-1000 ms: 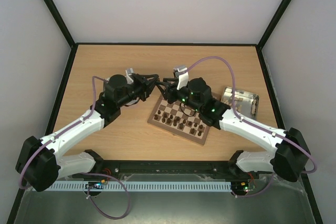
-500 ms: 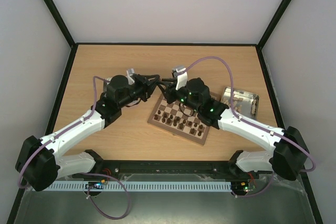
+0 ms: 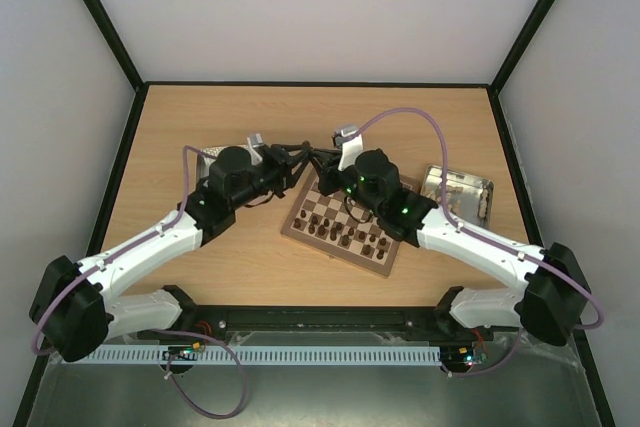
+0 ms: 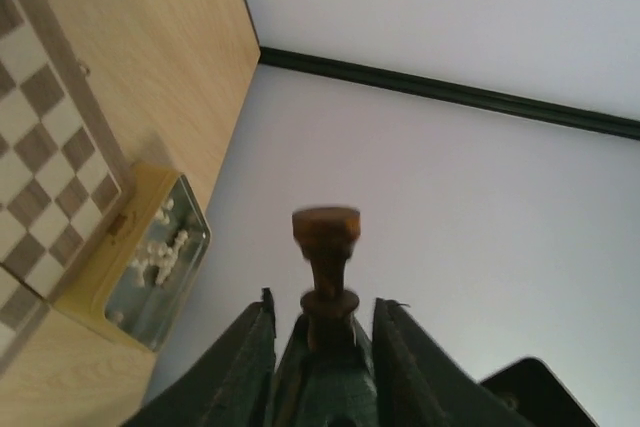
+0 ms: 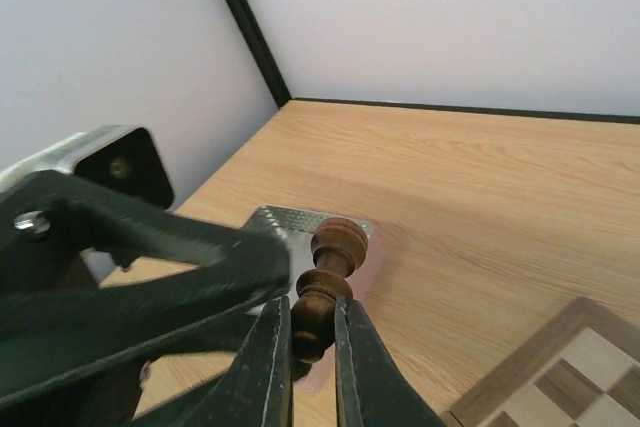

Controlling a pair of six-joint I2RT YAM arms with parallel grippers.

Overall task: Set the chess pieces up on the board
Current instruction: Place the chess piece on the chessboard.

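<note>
My right gripper (image 5: pixel 309 309) pinches a chess piece (image 5: pixel 331 252), its base hidden between the jaws; my left gripper (image 4: pixel 326 305) stands parted, one jaw either side of the stem.

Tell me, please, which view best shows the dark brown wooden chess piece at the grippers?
Right wrist: the dark brown wooden chess piece sits close and sharp in the right gripper. Left wrist shows it blurrier, partly hidden; from the top it is indiscernible.

No text, label, brand or number can be read anywhere.
</note>
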